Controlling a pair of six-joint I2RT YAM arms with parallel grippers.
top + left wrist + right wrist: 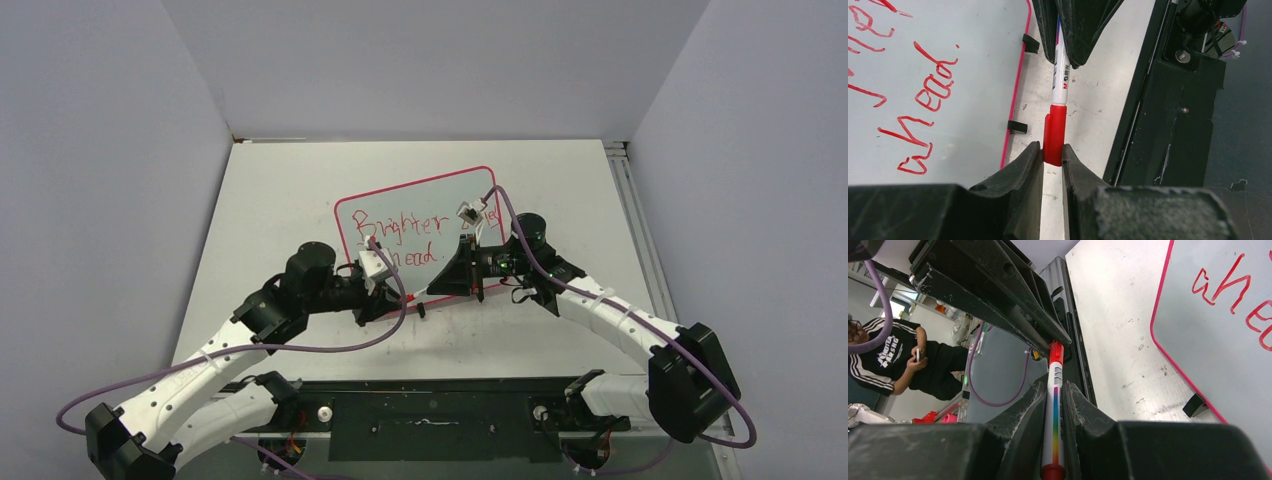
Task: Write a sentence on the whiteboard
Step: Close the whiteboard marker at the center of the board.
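Whiteboard (420,205) lies beyond left gripper (1052,150), right gripper (1054,390) (both clamp marker (1062,75)).

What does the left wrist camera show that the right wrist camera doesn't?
Only the left wrist view shows the whole word "ahead." of the sentence, with strokes of the line above it. Only the right wrist view shows a person in a black shirt and the red rear end of the marker. Both show the whiteboard with its pink frame and a black foot, and the marker held between the grippers: left gripper shut on the red cap, right gripper shut on the barrel.
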